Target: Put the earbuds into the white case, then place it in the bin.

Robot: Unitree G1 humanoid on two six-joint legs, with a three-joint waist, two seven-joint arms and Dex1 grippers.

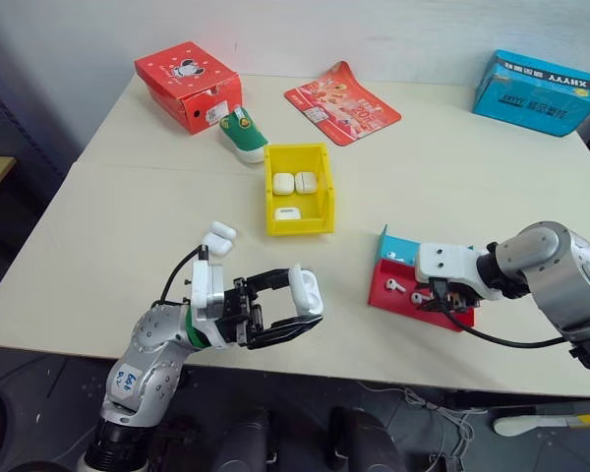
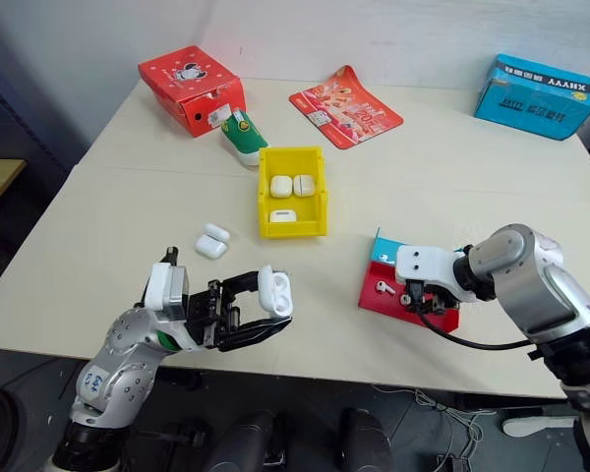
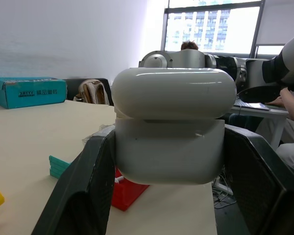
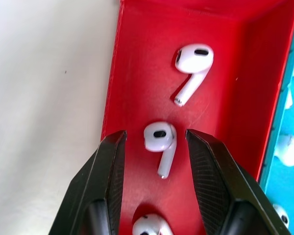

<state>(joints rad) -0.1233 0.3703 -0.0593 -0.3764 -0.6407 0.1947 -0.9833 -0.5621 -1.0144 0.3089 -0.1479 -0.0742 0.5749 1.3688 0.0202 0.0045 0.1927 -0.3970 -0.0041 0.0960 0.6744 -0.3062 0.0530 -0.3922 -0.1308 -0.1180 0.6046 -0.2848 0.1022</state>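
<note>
My left gripper (image 1: 303,298) is shut on a white case (image 3: 174,129), held above the table's front edge with its lid wide open. My right gripper (image 4: 156,134) points down into the red-and-blue tray (image 1: 385,293), open. Its black fingers (image 4: 110,166) stand on either side of one earbud (image 4: 160,142) without touching it. A second earbud (image 4: 192,63) lies further along the red floor, and a third earbud (image 4: 149,226) lies between the finger bases. The yellow bin (image 1: 297,149) stands at mid-table with three white cases inside.
One more white case lies open on the table left of the bin. At the back are a green-and-white shoe toy (image 1: 244,135), a red carton (image 1: 189,84), a red leaflet (image 1: 341,103) and a blue box (image 1: 534,91). More earbuds (image 4: 289,149) lie in the tray's blue part.
</note>
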